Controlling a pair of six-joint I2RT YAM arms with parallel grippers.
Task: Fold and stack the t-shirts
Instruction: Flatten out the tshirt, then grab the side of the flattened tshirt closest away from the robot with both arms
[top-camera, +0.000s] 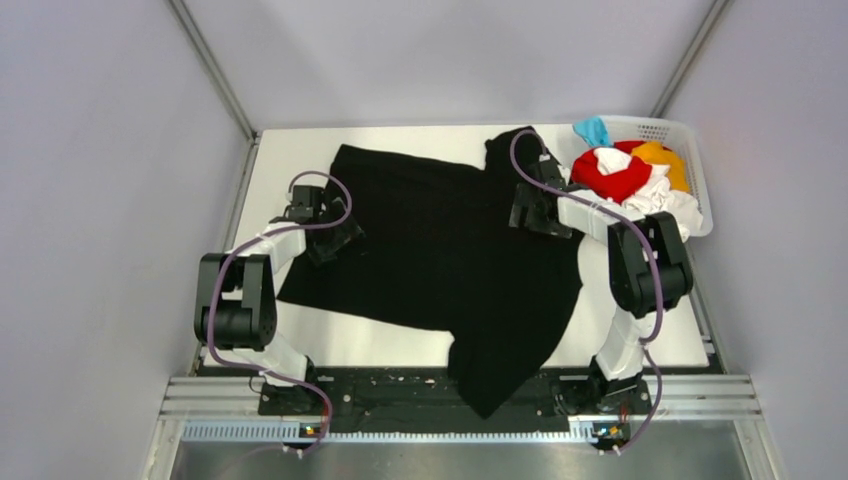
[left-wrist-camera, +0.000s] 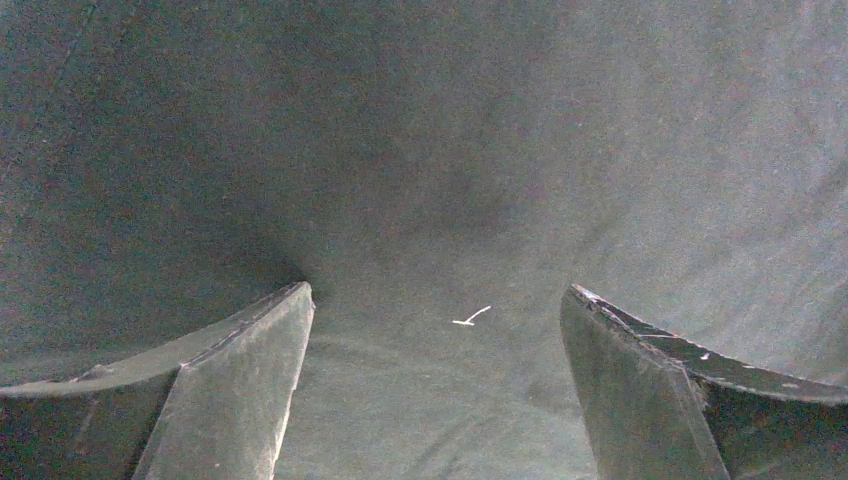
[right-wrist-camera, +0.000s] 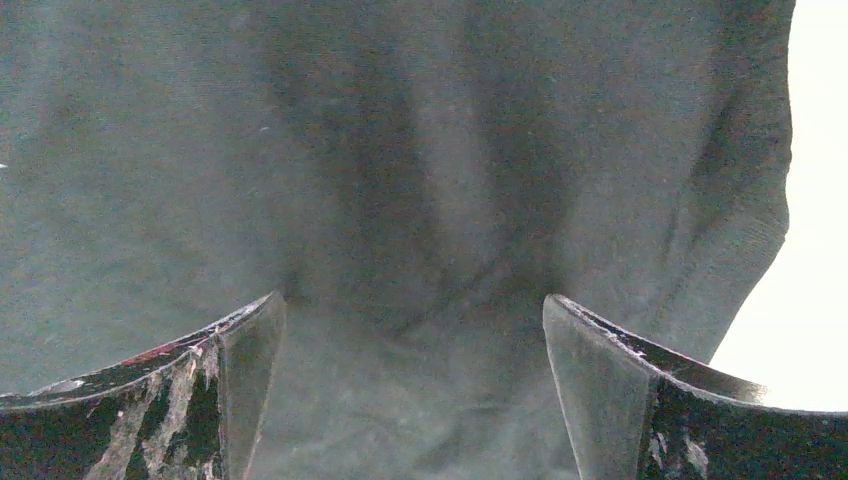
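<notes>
A large black t-shirt lies spread over the white table, one end hanging over the near edge. My left gripper is down on its left side, jaws wide open, with flat black cloth between the fingers. My right gripper is down near the shirt's far right part, also open, over wrinkled black cloth beside the shirt's edge. Neither holds anything. Red, white, orange-yellow and light blue t-shirts lie heaped in the basket.
The white lattice basket stands at the table's far right corner, close behind my right arm. Grey walls enclose the table on three sides. Bare white table shows at the far left and along the near left. A metal rail runs along the near edge.
</notes>
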